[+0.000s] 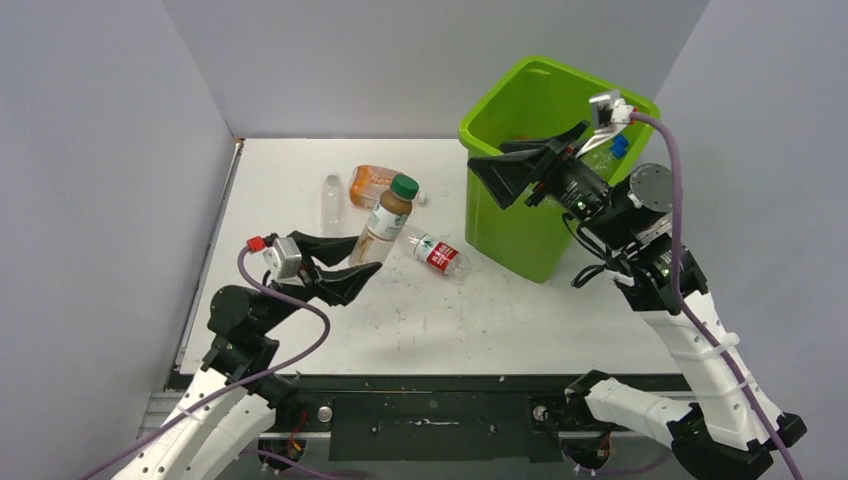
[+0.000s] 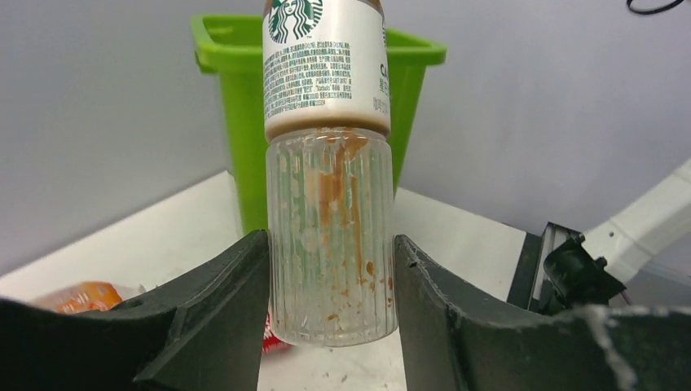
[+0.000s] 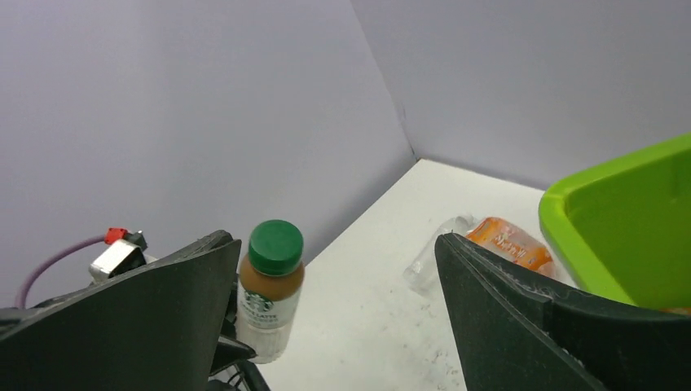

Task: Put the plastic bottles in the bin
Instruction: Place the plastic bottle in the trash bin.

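Green-capped bottle (image 1: 385,222) pinched upright in the left gripper (image 1: 362,262), a little left of the bin (image 1: 520,235).

The bottle has a ribbed clear base smeared brown and a white label above. The left gripper's fingers press its lower body from both sides. The lime-green bin stands at the far right of the white table (image 1: 500,320). The right gripper (image 1: 497,165) hangs at the bin's near-left rim, jaws spread wide and holding nothing. An orange bottle (image 1: 368,185) and a clear bottle (image 1: 331,195) lie behind the held one. A red-labelled bottle (image 1: 440,254) lies between it and the bin.
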You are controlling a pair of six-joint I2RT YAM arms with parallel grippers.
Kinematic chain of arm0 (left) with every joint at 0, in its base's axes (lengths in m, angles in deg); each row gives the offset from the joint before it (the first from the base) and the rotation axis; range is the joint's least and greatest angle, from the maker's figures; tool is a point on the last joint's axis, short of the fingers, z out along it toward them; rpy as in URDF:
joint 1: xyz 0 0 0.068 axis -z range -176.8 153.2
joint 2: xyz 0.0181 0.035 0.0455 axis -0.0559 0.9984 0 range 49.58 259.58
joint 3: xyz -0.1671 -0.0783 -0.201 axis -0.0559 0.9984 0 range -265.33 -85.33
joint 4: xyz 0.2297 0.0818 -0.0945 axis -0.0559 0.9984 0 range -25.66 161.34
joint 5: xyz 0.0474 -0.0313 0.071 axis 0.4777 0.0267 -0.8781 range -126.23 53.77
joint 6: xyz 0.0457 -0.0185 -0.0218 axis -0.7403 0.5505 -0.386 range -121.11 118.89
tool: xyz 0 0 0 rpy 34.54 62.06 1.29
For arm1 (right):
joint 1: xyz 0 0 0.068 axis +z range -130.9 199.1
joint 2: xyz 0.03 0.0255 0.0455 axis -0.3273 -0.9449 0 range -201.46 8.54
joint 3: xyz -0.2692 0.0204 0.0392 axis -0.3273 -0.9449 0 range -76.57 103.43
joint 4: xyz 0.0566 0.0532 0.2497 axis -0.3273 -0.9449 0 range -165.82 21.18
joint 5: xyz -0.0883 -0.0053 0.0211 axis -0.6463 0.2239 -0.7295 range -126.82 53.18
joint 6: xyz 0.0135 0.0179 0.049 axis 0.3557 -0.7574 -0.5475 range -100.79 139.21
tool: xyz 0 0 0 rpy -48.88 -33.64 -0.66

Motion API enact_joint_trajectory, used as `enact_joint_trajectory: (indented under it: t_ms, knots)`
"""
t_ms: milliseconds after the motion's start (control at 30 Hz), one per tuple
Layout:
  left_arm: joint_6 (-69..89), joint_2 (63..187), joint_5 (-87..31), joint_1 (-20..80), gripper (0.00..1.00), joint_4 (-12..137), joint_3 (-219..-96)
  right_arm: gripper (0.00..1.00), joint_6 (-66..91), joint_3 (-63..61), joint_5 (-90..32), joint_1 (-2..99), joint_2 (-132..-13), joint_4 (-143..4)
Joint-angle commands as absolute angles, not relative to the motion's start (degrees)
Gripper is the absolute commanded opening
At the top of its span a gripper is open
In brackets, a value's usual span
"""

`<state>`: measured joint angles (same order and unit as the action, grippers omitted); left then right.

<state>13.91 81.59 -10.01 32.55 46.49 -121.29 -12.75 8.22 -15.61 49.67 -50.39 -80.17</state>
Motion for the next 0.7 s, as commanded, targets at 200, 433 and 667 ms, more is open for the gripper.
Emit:
enact_joint_trajectory:
  t_ms: [200, 433, 667]
  knots:
    - [21.96, 73.46, -10.23, 35.34, 0.0, 23.68, -106.27, 0.9, -0.73, 7.85, -40.79, 78.1, -52.01, -85.9]
    - [20.36, 67.92, -11.77, 35.46, 0.0, 26.0, -103.75, 0.91, 2.25, 2.13, -56.41, 93.94, -54.41, -80.45]
    - [19.96, 69.33, -10.06, 35.93, 0.0, 26.49, -104.22, 0.95, 1.13, -1.2, -59.29, 94.27, -53.55, -71.51]
